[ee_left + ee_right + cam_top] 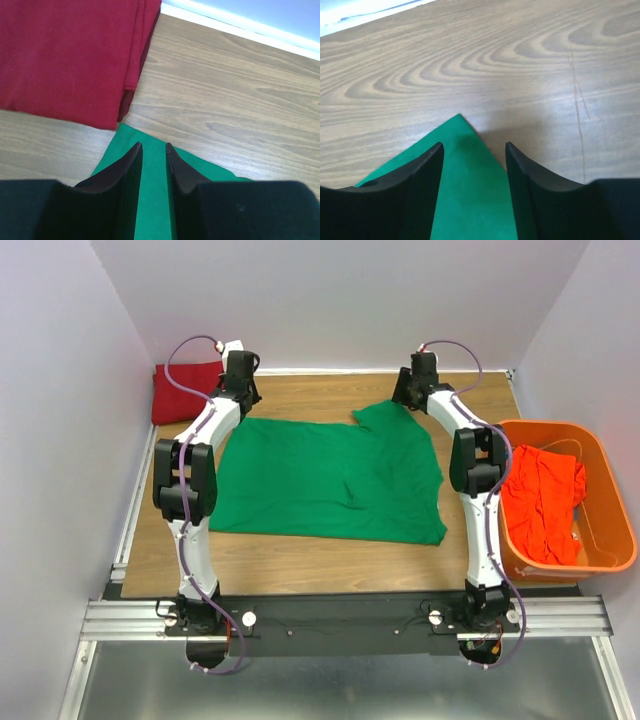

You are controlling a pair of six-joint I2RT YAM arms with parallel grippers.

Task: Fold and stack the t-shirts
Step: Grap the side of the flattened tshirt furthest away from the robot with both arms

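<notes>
1. The green shirt (330,480) lies spread flat on the table (300,562), midway between the two arms. Its long axis runs left to right. One sleeve (385,418) juts toward the far edge at the shirt's right end.

2. We find the left gripper (152,146) over the shirt's far left corner. The jaws stand a narrow gap apart, and green cloth shows flat through the gap. The corner tip reaches just past the fingertips. The fingers (131,170) do not touch the cloth.

3. We find the right gripper (474,145) over the far tip of the sleeve. The jaws stand wide apart with nothing clamped. The pointed green tip lies between them and extends slightly beyond the fingertips onto bare wood.

4. The red shirt (65,55) lies folded at the far left corner of the table, just beyond the green corner and the left gripper.

5. The orange shirt (540,495) lies crumpled in the basket (548,426), right of the right arm.
</notes>
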